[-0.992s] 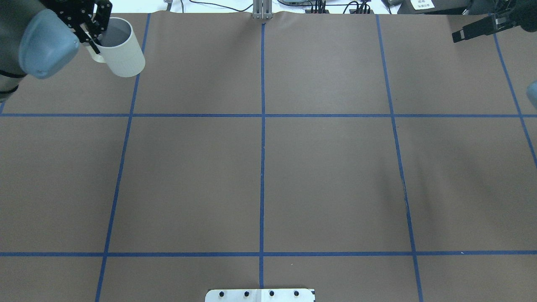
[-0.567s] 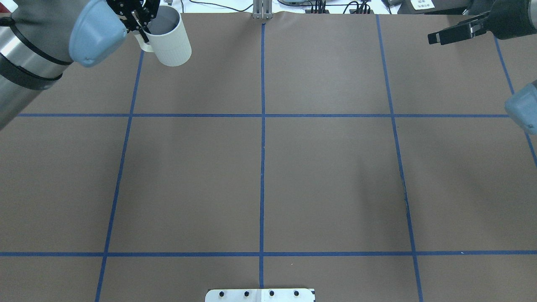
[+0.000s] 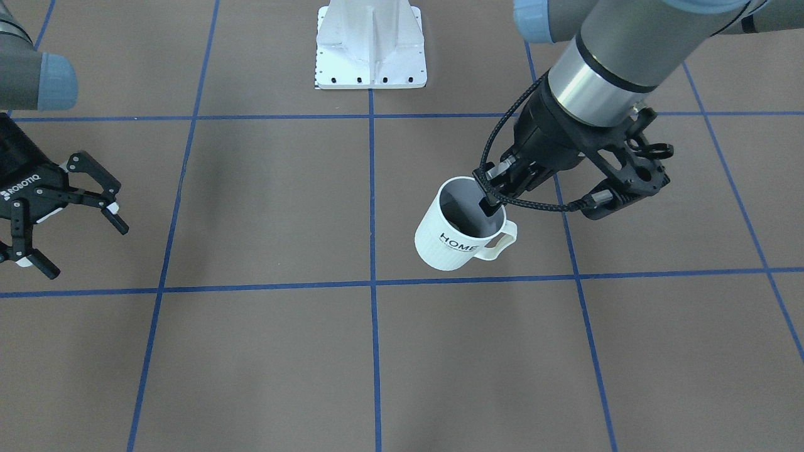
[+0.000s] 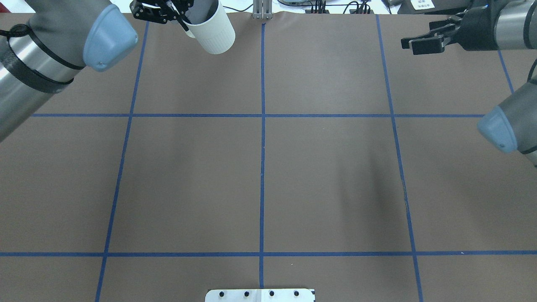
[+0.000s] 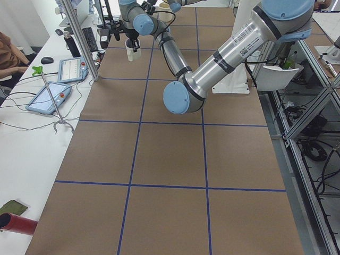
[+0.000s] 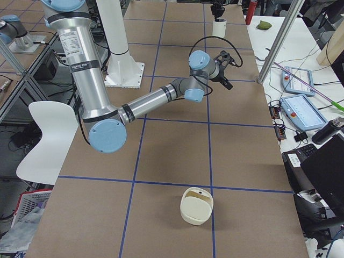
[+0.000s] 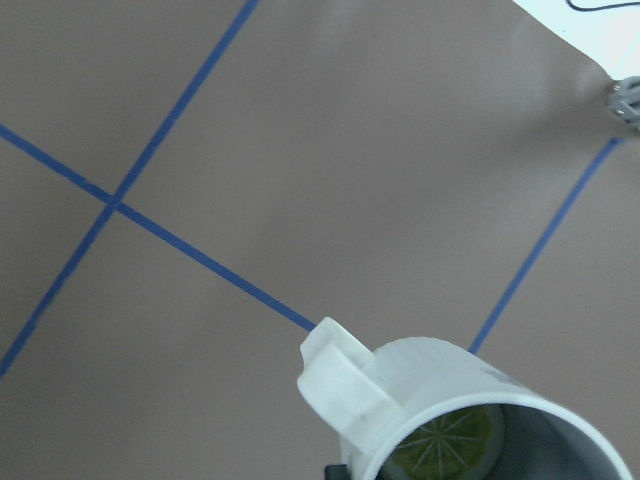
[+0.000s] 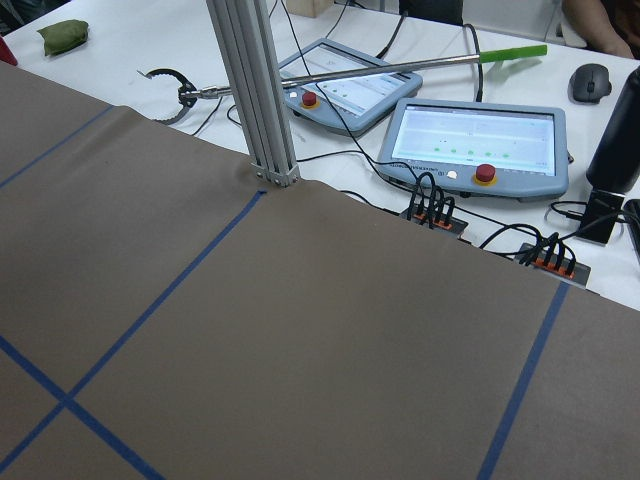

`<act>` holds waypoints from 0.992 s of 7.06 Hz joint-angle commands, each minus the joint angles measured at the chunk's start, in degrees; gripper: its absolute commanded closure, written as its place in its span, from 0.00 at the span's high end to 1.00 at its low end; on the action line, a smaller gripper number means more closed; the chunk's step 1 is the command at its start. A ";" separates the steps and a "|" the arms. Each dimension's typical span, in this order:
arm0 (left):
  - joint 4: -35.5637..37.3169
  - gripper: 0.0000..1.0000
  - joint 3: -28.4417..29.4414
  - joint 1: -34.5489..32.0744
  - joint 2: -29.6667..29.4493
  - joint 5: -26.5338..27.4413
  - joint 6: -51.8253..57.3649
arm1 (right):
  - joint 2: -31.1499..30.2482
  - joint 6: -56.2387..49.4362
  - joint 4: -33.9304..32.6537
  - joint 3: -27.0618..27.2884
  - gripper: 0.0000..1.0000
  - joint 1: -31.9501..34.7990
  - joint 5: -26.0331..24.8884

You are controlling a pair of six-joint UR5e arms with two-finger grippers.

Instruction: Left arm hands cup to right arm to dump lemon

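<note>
The off-white cup point(image 3: 461, 235) with black "HOME" lettering hangs above the table, slightly tilted. My left gripper point(image 3: 490, 206) is shut on its rim beside the handle, with one finger inside. From overhead the cup point(image 4: 212, 29) is at the far edge, left of the centre line, under the left gripper point(image 4: 180, 16). The left wrist view looks into the cup point(image 7: 460, 400), where the yellow-green lemon point(image 7: 445, 445) slice lies on the bottom. My right gripper point(image 3: 85, 251), marked ROBOTIQ, is open and holds nothing. It hovers far right of the cup, and overhead the right gripper point(image 4: 413, 44) points toward it.
The white robot base point(image 3: 370, 50) stands at the near-side middle. An aluminium post point(image 4: 262, 10) and two teach pendants point(image 8: 470, 140) sit beyond the far edge. A cream container point(image 6: 197, 204) lies on the paper at the table's right end.
The left arm has carried the cup rightward along the far edge, toward the centre line. The right gripper has moved leftward toward the middle, still open.
</note>
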 commanded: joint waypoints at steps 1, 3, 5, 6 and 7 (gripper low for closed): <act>-5.04 0.00 2.54 0.24 -1.15 -1.78 -4.76 | 0.05 -0.02 14.82 -5.15 1.00 -5.35 -3.78; -5.14 0.00 5.52 0.94 -2.90 -1.78 -4.61 | 1.36 -0.11 18.57 -5.36 1.00 -10.53 -3.78; -5.14 0.00 10.00 2.96 -7.12 -3.00 -3.04 | 5.05 -0.72 18.58 -5.88 0.99 -15.89 -5.87; -5.05 0.00 10.54 3.31 -7.48 -4.75 -1.89 | 5.58 -0.72 18.66 -5.79 0.99 -17.65 -6.76; -5.05 0.00 10.72 3.32 -7.40 -4.94 -1.01 | 5.93 -1.16 18.58 -5.53 0.99 -17.84 -6.77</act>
